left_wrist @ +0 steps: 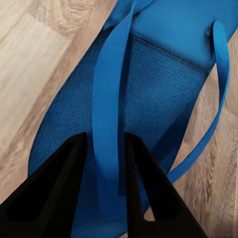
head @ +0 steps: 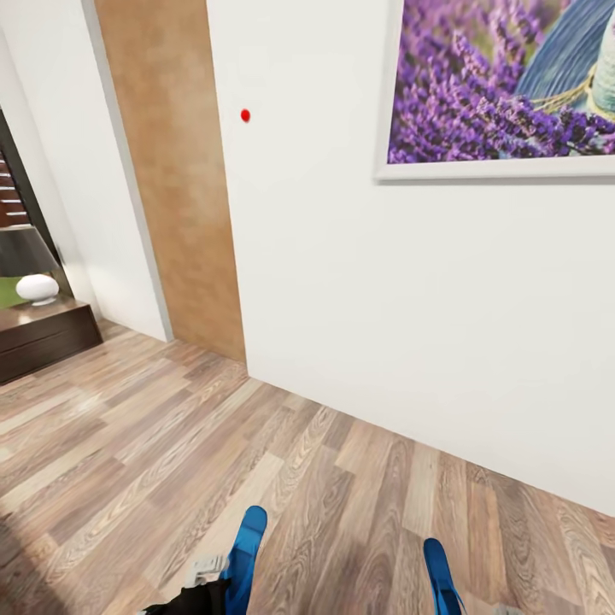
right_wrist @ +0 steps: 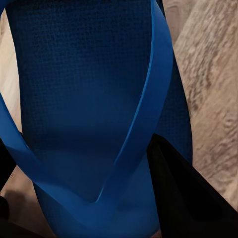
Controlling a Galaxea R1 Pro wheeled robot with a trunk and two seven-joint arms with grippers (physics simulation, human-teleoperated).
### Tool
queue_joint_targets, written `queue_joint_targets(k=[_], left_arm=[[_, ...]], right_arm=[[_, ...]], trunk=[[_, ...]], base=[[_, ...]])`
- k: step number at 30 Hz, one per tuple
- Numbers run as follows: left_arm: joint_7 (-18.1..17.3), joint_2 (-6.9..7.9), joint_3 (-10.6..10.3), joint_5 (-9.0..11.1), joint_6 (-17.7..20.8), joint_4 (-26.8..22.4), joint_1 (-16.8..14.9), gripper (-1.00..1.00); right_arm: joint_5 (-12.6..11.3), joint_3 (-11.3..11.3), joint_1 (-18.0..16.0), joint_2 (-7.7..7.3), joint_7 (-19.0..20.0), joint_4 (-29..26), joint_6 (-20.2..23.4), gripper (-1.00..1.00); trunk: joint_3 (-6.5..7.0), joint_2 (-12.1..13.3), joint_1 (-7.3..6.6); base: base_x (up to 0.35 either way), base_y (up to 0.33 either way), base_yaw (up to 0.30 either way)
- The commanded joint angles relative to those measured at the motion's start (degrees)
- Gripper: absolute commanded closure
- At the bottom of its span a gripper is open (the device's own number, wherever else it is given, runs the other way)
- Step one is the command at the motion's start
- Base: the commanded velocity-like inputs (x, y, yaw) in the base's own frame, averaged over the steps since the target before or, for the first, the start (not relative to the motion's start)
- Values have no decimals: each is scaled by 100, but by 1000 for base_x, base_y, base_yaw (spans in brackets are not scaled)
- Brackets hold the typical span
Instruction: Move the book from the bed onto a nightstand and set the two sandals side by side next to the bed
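Left hand (left_wrist: 105, 183) clamped on one strap of left sandal (left_wrist: 163, 84), black fingers (left_wrist: 54, 193) pressed to either side of it; sole seen over wood-plank floor (left_wrist: 29, 54). Right hand (right_wrist: 99, 198) around strap of right sandal (right_wrist: 84, 74); one black finger (right_wrist: 188, 193) visible beside strap, closure cannot be told. From head view, both blue sandals (head: 246, 547) (head: 442, 576) at bottom edge, heels forward, well apart. Beyond: plank floor (head: 213, 444), white wall (head: 384, 299) with framed lavender picture (head: 504, 81) and red dot (head: 245, 114). Far left: dark dresser (head: 43, 337) carrying white lamp (head: 36, 286).
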Motion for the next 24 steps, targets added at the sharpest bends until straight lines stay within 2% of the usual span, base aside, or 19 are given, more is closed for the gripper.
queue_joint_targets(k=[1, 6, 15, 24], left_arm=[[-14, 1, -34, 43, -26, 6, -5, 100], [-14, 1, -34, 43, -26, 7, -5, 100], [-14, 1, -34, 43, -26, 7, -5, 100], [-14, 2, -31, 43, -24, 7, -5, 100]], right_arm=[[10, -52, -4, 2, 26, -9, 65, 100], [7, -53, -4, 1, 25, -9, 65, 100], [9, -53, -4, 1, 27, -9, 65, 100], [8, -53, -4, 1, 25, -9, 65, 100]], trunk=[[-6, -2, 2], [-6, -2, 2], [-21, -2, 2], [-22, -2, 2]], base=[[325, 0, 0], [324, 0, 52], [324, 0, 215], [324, 0, 21]])
